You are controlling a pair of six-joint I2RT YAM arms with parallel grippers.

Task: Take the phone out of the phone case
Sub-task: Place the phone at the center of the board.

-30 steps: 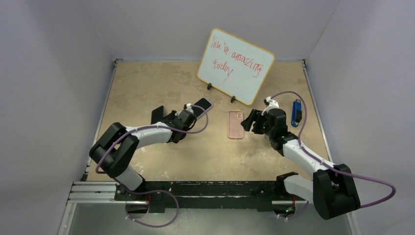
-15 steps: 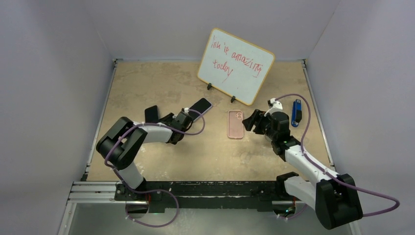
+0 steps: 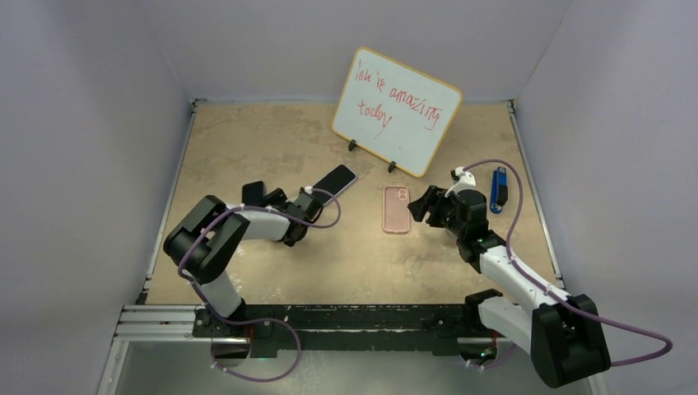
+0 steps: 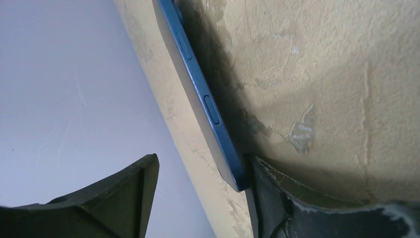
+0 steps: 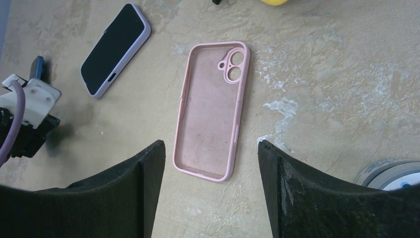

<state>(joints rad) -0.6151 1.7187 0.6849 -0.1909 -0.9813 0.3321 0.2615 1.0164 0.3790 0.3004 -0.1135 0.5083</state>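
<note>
Phone point(image 3: 336, 178) is out of the case point(image 3: 396, 209). It lies flat on the surface point(image 3: 247, 140), dark screen up, set at an angle, with its far end pointing toward the whiteboard point(image 3: 396, 111).

Case: pink, empty, lying open side up. Camera cut-out sits at the end nearer the whiteboard. It rests to the right of the phone, apart from it, between the two arms.

Left pincer point(image 4: 200, 166): turned on its side, low at a second, blue-edged phone, left of the angled one. Jaws stand apart. In the left wrist view this second phone is seen edge-on, side buttons visible. Its near corner lies right at one jaw, with a clear gap to the other. Contact with that jaw cannot be confirmed. Nothing is clamped.

Right pincer point(image 5: 209, 144): jaws apart, holding nothing, hanging just to the right of the case. The whole case shows between its jaws in the right wrist view, untouched.

Other items: the whiteboard stands propped on small black feet at the back of the surface, with red handwriting on it. A blue item point(image 3: 499, 189) lies near the right edge, beyond the right arm; its kind cannot be told.
</note>
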